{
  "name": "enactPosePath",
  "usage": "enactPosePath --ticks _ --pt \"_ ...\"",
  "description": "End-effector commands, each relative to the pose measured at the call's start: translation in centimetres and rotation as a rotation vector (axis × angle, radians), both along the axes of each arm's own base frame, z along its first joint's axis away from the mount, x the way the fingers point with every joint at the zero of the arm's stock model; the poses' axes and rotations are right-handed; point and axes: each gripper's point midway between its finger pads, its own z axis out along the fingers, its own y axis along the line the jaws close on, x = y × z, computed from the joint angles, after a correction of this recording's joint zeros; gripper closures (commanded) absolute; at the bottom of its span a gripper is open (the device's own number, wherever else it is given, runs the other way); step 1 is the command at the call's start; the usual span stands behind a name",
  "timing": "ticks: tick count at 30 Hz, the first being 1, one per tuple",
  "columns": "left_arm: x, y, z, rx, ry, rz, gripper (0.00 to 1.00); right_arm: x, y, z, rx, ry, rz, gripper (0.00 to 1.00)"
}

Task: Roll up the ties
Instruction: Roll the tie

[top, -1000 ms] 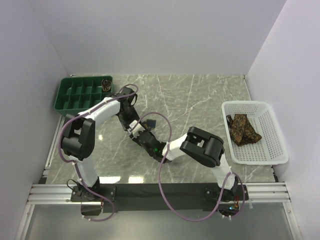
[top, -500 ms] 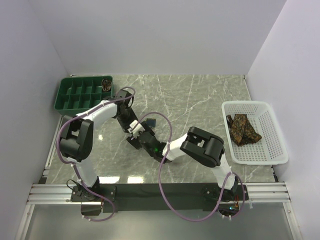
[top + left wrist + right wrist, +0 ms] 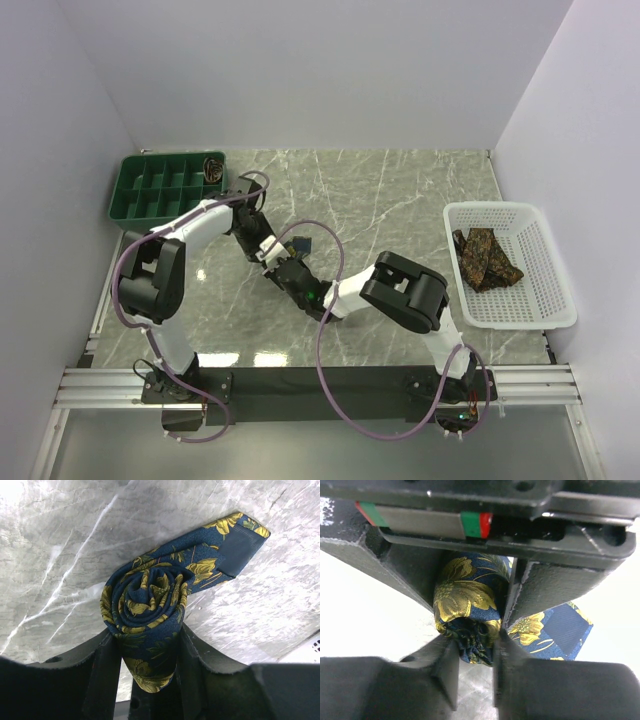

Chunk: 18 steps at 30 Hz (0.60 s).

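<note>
The dark navy tie with yellow flowers is wound into a tight roll, and its pointed tail lies flat on the marble table. My left gripper is shut on the roll's body. My right gripper meets it head-on, its fingers closed on the roll's end. In the top view the two grippers, left and right, touch at the table's middle left, with the tie tail beside them. Brown ties with gold pattern lie in the basket.
A white mesh basket stands at the right. A green compartment tray sits at the far left with a rolled tie in its back right cell. Purple cables loop over both arms.
Both grippers have shifted slightly on the table while staying together at the roll. The right gripper has drawn closer to the left one.
</note>
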Motion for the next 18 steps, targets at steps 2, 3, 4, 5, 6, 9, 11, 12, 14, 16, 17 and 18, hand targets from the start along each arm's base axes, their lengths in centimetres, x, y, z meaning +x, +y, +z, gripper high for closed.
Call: enactPosePath --ticks 2,3,4,5,6,9,11,12,14,16,17,18 --pt "1.0 -1.4 2.0 -0.059 -0.057 -0.021 0.59 -2.1 0.3 -3.1 -0.039 0.109 0.071 0.85" --pt "1.5 -1.1 2.5 -0.046 -0.080 -0.011 0.54 -2.1 0.2 -3.1 -0.040 0.110 0.067 0.86" --pt "1.9 -0.8 3.2 -0.043 -0.106 -0.003 0.48 -2.1 0.1 -3.1 -0.038 0.111 0.068 0.86" --pt "2.6 -0.5 4.0 -0.035 -0.135 0.008 0.33 -2.1 -0.1 -3.1 -0.042 0.113 0.066 0.86" --pt "3.4 0.4 4.5 -0.007 -0.167 0.031 0.26 -2.3 -0.1 -3.2 -0.041 0.118 0.067 0.86" --pt "5.3 1.8 7.4 0.028 -0.294 0.073 0.12 -2.5 -0.1 -3.1 -0.030 0.134 0.069 0.86" --pt "6.8 3.2 9.9 0.085 -0.418 0.105 0.09 -2.6 -0.1 -3.1 -0.018 0.153 0.067 0.86" --pt "7.2 3.9 10.5 0.113 -0.456 0.119 0.09 -2.6 -0.2 -3.2 -0.017 0.160 0.068 0.86" --pt "7.8 5.4 11.8 0.171 -0.561 0.145 0.08 -2.9 -0.4 -3.3 -0.004 0.187 0.071 0.86" --pt "7.1 6.4 11.8 0.200 -0.613 0.150 0.09 -2.8 -0.6 -3.3 0.007 0.207 0.073 0.86" --pt "7.5 6.7 12.3 0.204 -0.664 0.167 0.09 -3.2 -0.5 -3.2 0.050 0.255 0.070 0.86" --pt "7.3 6.9 12.0 0.206 -0.679 0.169 0.08 -3.2 -0.6 -3.2 0.068 0.281 0.069 0.86"
